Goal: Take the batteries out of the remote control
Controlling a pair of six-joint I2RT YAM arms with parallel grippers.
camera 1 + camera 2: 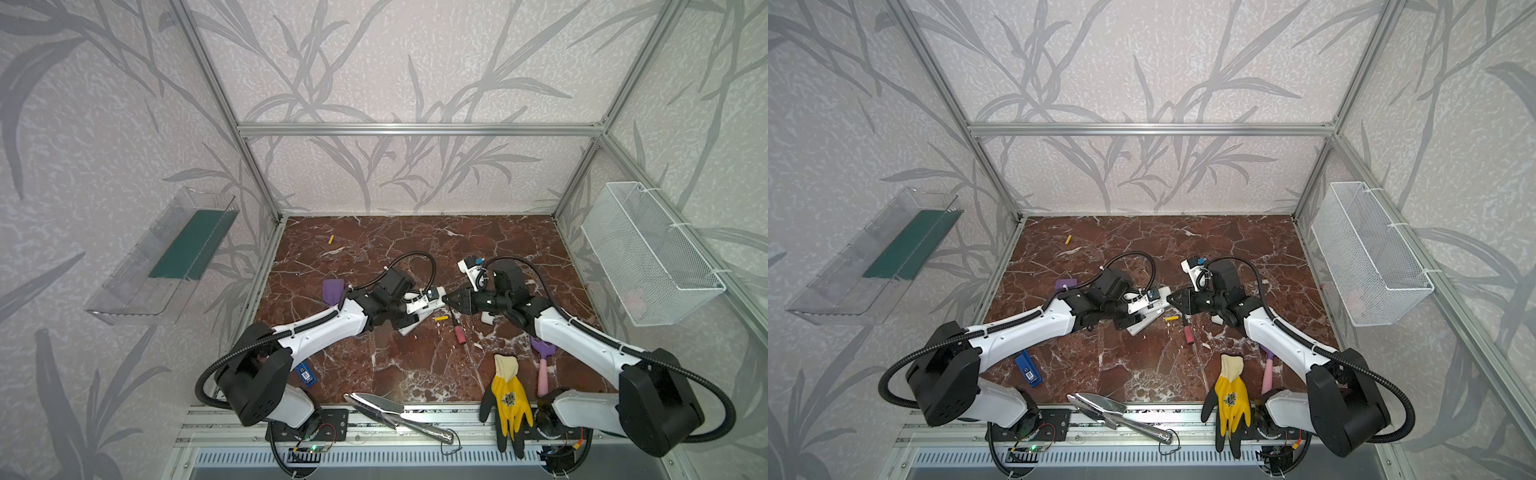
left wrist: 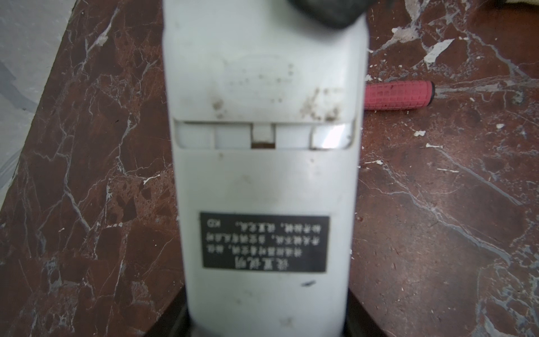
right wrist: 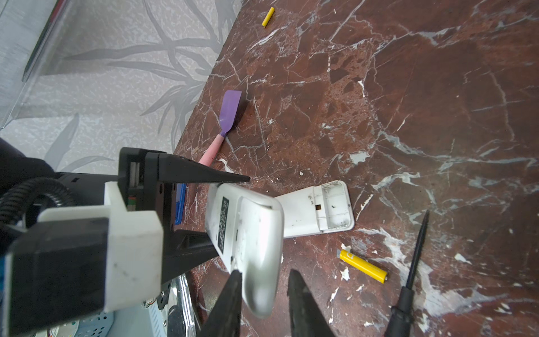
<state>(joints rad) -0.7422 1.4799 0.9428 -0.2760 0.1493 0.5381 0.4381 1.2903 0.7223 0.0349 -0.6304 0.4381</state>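
My left gripper [image 3: 221, 213] is shut on a white remote control [image 2: 262, 175], holding it off the marble table. Its back faces the left wrist view, and a narrow gap shows at the edge of its battery cover [image 2: 262, 73]. My right gripper [image 3: 264, 277] straddles the free end of this remote [image 3: 248, 230]. One finger [image 3: 230, 294] touches it; the other stands apart, so the jaws are open. A second white remote [image 3: 318, 208] lies on the table with its compartment bare. Two yellow batteries lie loose, one near it [image 1: 441, 318] [image 3: 363, 266], one far back [image 1: 331, 239] [image 3: 268, 17].
A pink-handled screwdriver [image 1: 459, 334] [image 2: 398, 95] lies by the near battery. A purple spatula [image 1: 332, 289], a blue item [image 1: 1027, 368], a metal trowel [image 1: 374, 403], a yellow glove [image 1: 509, 395] and a pink-handled fork [image 1: 542, 365] lie around. A wire basket [image 1: 648, 253] hangs on the right wall, a clear tray [image 1: 162, 257] on the left.
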